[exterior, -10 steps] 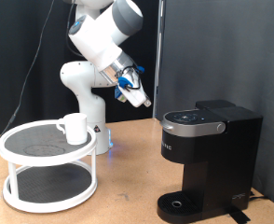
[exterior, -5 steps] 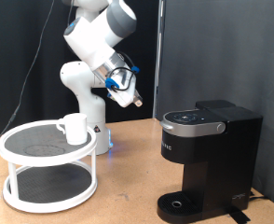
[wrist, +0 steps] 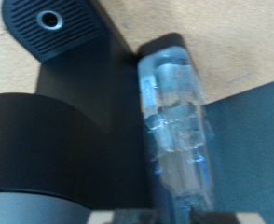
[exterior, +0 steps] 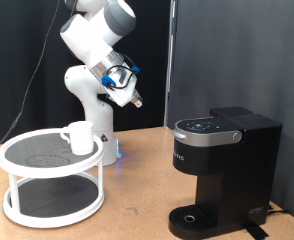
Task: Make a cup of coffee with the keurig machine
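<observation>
- Since a second ago the gripper [exterior: 128, 96] has swung level toward the exterior view's left, away from the keurig machine [exterior: 224, 165].
- Gripper state: can't tell how far open; nothing visibly held. Wrist view shows two blurred fingertips at the bottom edge, the machine's clear water tank beyond.
- Machine sits lower right of the exterior view, lid down, drip tray [exterior: 195, 217] bare; well apart from the hand, below and to its right.
- Cup [exterior: 80, 137] stands upright on the white tray table [exterior: 22, 193], lower left, below the hand, handle pointing left.
- Nothing stands between hand and cup; robot base [exterior: 92, 110] is just behind the table.
</observation>
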